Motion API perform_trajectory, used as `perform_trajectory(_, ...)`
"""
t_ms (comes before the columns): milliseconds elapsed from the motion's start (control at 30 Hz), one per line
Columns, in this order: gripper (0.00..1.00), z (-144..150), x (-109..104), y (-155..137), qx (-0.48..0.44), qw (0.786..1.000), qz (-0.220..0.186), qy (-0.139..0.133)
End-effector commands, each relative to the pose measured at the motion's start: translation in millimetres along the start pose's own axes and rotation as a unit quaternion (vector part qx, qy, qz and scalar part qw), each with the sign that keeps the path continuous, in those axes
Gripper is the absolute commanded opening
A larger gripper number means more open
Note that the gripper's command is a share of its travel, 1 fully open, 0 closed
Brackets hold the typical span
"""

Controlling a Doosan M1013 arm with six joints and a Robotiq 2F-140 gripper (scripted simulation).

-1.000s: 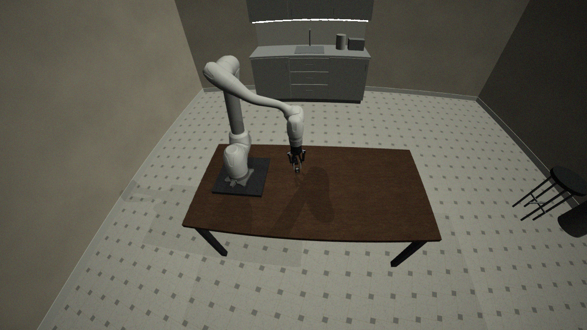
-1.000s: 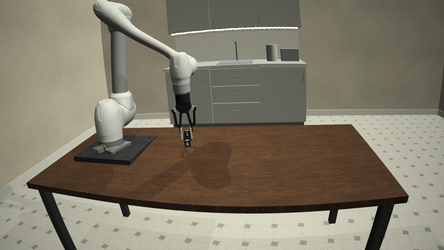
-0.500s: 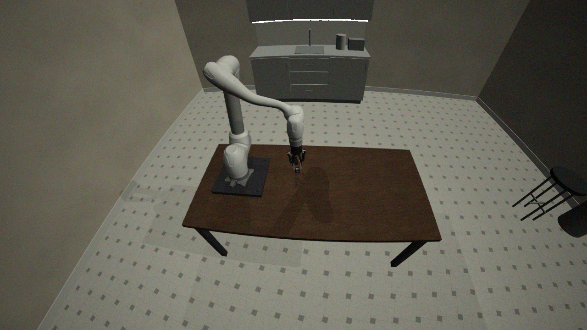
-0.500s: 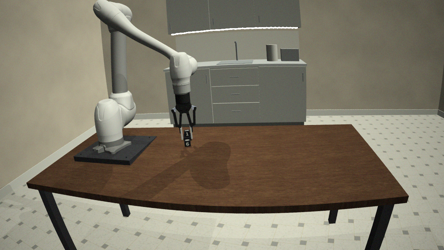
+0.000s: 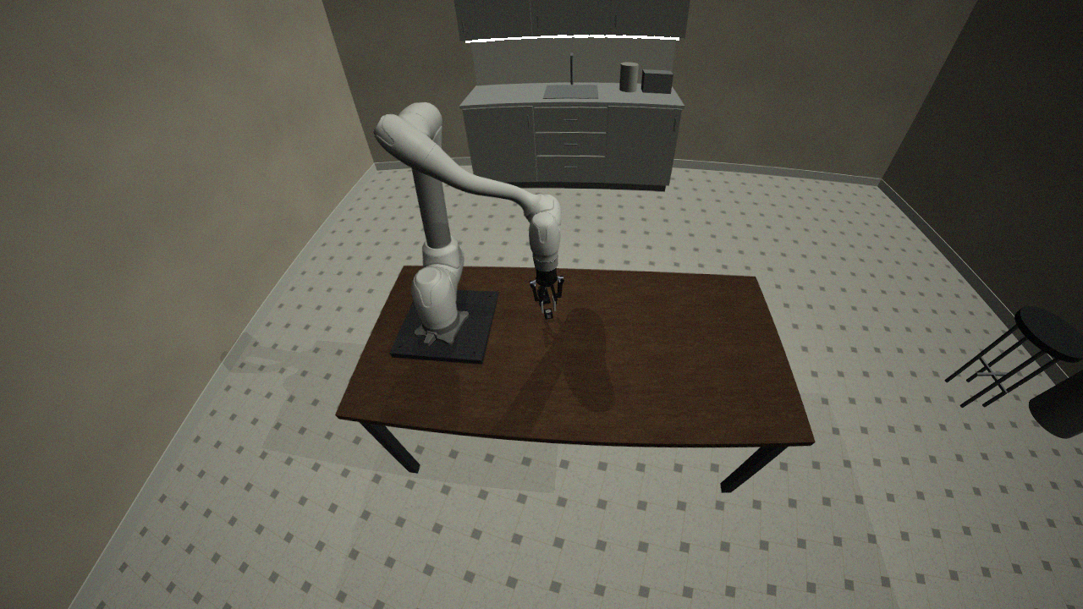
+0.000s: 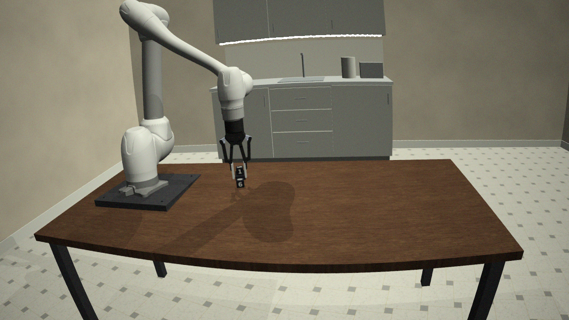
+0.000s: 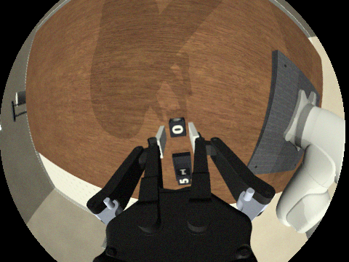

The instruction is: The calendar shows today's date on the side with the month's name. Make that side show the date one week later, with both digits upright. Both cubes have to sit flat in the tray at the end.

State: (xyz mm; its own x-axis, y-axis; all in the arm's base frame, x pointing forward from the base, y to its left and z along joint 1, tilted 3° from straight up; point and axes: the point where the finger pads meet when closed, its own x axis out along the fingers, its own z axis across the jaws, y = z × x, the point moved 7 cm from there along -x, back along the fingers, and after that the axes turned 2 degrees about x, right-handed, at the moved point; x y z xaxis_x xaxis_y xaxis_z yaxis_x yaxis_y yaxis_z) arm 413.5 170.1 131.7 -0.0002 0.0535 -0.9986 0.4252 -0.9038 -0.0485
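Beige walls (image 5: pixel 189 151) (image 6: pixel 457 79) and a tiled floor (image 5: pixel 454 560) (image 6: pixel 533 190) surround a brown table (image 5: pixel 681 355) (image 6: pixel 378 206) (image 7: pixel 225 62), which stretches beneath the end effector.

Going left to right in the exterior view, the dark base plate (image 5: pixel 475 344) (image 6: pixel 178 186) (image 7: pixel 267 160) comes first, left of the end effector and well apart from it. The white arm (image 5: pixel 492 185) (image 6: pixel 186 49) (image 7: pixel 320 127) rises there, reaches over and points down.

Next comes the end effector (image 5: pixel 548 309) (image 6: pixel 238 171) (image 7: pixel 177 130). It is released, pale fingertips standing apart, with a gap visible on both sides of the dark pieces in the wrist view.

The task's pieces are small and dark, at and just below the fingertips. One cube (image 6: pixel 239 184) (image 7: pixel 177 128) carries a 6 towards the exterior view and a 0 on top. Just behind it, between the fingers in the exterior view, is a piece showing a 1 (image 6: pixel 239 171). The wrist view has a dark piece (image 7: pixel 182 163) with a sideways 5 and another mark, too small to read surely. I cannot make out the tray or the month's name.

Grey cabinets (image 5: pixel 570 144) (image 6: pixel 301 107) stand behind and to the right of the end effector. Farthest right in the top view is a black stool (image 5: pixel 1051 331).
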Motion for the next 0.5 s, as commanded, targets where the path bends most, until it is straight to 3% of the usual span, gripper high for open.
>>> perform_trajectory(0, 0.36, 0, 0, 0, 0.000, 1.000, 0.000, 0.000)
perform_trajectory(467, 0.36, 0, 12, 0, 0.000, 1.000, 0.000, 0.000)
